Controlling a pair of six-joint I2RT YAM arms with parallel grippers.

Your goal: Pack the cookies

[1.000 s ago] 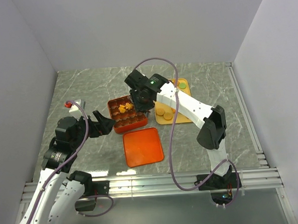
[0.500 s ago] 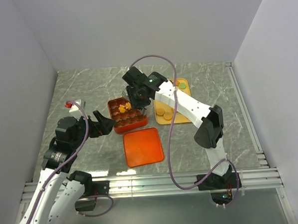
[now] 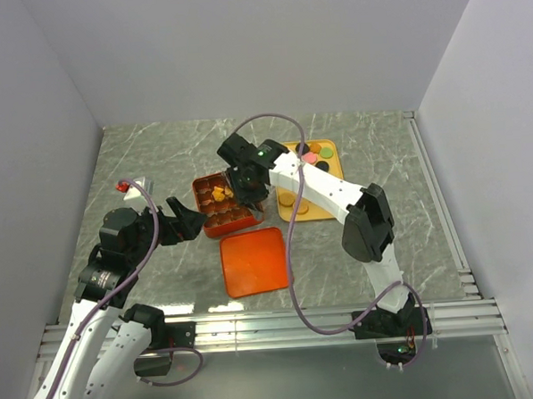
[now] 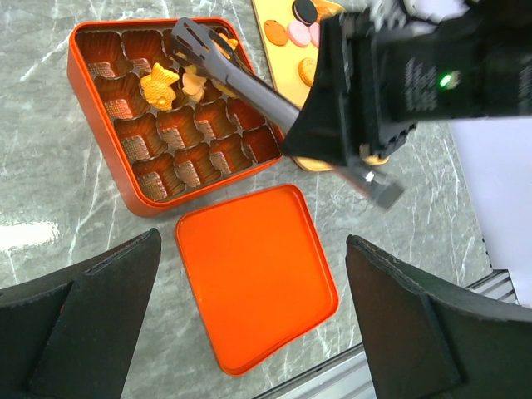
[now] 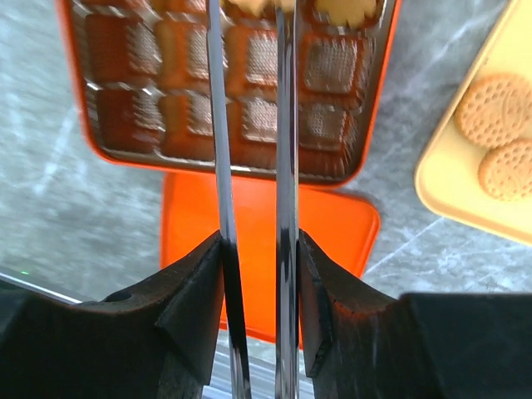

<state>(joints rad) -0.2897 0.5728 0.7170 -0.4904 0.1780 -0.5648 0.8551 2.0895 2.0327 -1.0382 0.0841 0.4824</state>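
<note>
Two long blades of the right gripper (image 4: 196, 37) run nearly parallel with a slim gap; whether the tips pinch anything cannot be told. The tips hover over the box (image 4: 218, 186), upper left in the left wrist view, beside a few cookies (image 4: 160, 88) in its upper cells. More cookies lie on the yellow tray (image 5: 449, 166), right of the box. Lid (image 4: 253, 278) flat below the box. Left gripper (image 3: 187, 217) spread wide, holding nothing.

Grey marbled table (image 3: 385, 247), orange-red gridded box (image 3: 232, 226) near its middle, flat orange-red lid (image 3: 255, 261) just beside, yellow tray (image 5: 449, 187) alongside.
</note>
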